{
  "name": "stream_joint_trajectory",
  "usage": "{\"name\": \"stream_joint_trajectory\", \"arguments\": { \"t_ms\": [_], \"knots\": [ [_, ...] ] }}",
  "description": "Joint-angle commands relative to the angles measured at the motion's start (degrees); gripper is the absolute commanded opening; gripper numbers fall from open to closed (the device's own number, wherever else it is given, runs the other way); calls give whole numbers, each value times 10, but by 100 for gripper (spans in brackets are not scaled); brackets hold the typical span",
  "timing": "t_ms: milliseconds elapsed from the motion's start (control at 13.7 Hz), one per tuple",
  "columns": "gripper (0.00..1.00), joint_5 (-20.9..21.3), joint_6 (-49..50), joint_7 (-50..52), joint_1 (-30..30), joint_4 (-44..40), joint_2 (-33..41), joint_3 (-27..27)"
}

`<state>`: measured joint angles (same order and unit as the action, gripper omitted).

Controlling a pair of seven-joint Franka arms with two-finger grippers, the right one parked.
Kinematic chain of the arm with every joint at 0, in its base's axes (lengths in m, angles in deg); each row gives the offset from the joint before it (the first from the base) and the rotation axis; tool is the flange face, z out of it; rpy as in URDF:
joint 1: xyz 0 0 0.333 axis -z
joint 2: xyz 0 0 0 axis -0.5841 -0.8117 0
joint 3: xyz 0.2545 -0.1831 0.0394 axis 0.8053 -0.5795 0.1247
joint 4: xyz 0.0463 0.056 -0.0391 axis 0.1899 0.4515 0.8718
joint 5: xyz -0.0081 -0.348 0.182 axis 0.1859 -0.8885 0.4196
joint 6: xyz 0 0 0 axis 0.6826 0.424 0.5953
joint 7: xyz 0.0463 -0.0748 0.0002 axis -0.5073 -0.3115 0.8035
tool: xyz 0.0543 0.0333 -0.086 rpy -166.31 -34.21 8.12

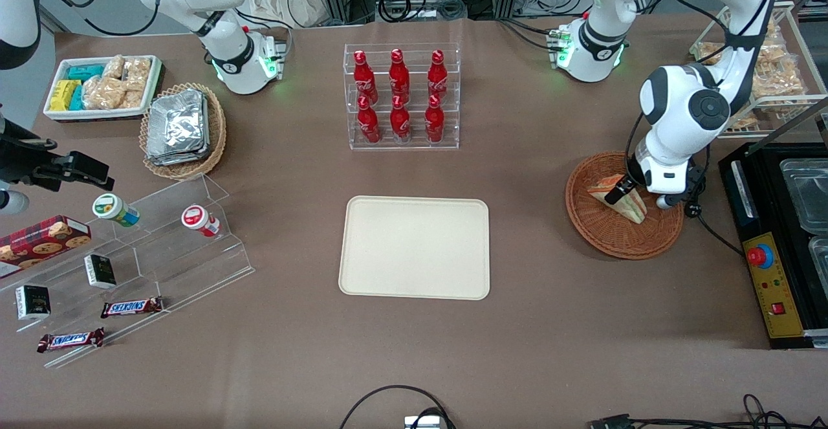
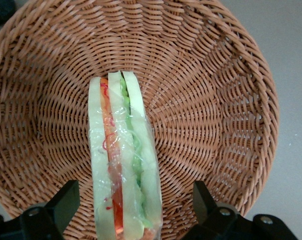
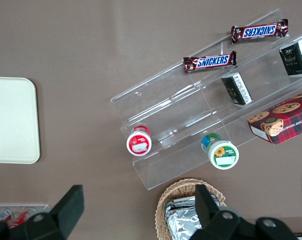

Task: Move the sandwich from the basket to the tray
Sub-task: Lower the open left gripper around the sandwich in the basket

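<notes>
The sandwich [image 1: 635, 208], a plastic-wrapped wedge of white bread with red, orange and green filling, lies in the round reddish-brown wicker basket [image 1: 605, 235] toward the working arm's end of the table. My left gripper [image 1: 643, 197] hangs low in the basket, open, with one black finger on each side of the sandwich. In the left wrist view the sandwich [image 2: 123, 165] stands on edge between the fingertips [image 2: 65, 200], with a gap on both sides, on the basket's weave [image 2: 206, 100]. The cream tray [image 1: 414, 248] lies empty mid-table and also shows in the right wrist view [image 3: 13, 120].
A black machine [image 1: 776, 254] stands close beside the basket, at the table's end. A wire rack of bagged snacks [image 1: 770, 73] is farther from the camera. A clear rack of red bottles [image 1: 401, 96] stands above the tray. A tiered acrylic stand [image 1: 129, 261] with snacks is toward the parked arm's end.
</notes>
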<state>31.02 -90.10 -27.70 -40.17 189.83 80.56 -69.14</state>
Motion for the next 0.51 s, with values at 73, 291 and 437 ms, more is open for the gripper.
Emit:
{"name": "stream_joint_trajectory", "arguments": {
  "t_ms": [73,291,437],
  "knots": [
    [100,11,-40,16,6,16,-19,2],
    [91,30,-40,16,5,16,-25,3],
    [51,31,-41,15,4,15,-30,3]
  ]
}}
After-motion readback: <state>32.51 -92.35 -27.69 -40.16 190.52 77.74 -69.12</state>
